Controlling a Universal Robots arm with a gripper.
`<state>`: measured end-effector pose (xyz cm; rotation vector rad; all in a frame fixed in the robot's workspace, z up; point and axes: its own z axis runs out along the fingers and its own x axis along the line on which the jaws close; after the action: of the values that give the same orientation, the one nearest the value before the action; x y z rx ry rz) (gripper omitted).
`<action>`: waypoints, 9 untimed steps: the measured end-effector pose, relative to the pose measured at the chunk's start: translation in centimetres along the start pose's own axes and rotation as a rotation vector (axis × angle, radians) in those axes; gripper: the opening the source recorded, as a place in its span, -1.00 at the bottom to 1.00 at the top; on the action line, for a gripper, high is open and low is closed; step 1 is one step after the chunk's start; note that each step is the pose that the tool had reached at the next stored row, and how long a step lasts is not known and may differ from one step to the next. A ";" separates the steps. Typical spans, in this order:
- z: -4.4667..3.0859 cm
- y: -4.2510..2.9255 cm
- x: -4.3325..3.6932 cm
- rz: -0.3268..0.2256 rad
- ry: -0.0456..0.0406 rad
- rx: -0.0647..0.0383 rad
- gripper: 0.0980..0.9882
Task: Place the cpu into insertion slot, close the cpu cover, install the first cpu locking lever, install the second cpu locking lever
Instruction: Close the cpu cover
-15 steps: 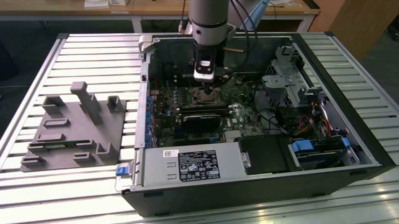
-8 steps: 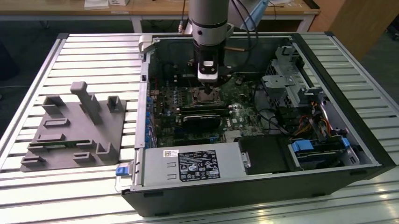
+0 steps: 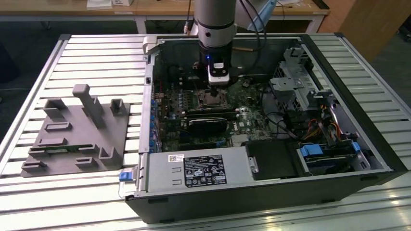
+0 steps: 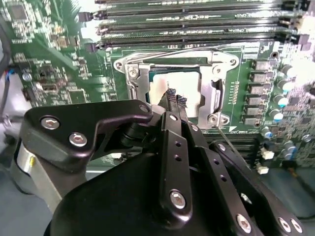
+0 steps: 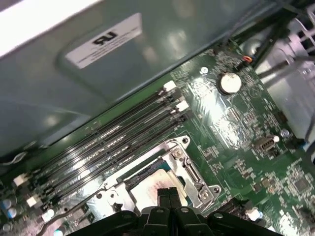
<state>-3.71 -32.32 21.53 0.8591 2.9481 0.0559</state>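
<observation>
The black end effector (image 4: 173, 97) hangs just above the small silvery-grey square cpu (image 4: 189, 83), its fingertips pressed together and pinching nothing. The cpu lies flat in the black square insertion slot (image 4: 167, 68). The thin silver cpu cover (image 4: 216, 93) lies around it, probably to keep it seated.

grey fixture block (image 3: 74, 132) on slatted table (image 3: 103, 57) | open computer case (image 3: 257, 202) beside it | memory slots (image 4: 197, 29) | coin battery (image 5: 230, 82)

The silvery cpu (image 4: 189, 87) lies in the black insertion slot (image 4: 167, 65), silver cpu cover (image 4: 216, 91) down around it.
</observation>
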 end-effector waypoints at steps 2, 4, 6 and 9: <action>0.00 0.00 0.00 -0.031 0.0017 -0.002 -0.98; 0.00 0.00 0.00 -0.062 0.0034 -0.004 -0.98; 0.00 0.00 0.00 -0.093 0.0050 -0.005 -0.98; 0.00 0.00 0.00 -0.137 0.0075 -0.008 -0.98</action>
<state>-3.71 -32.32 21.53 0.6551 3.0026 0.0632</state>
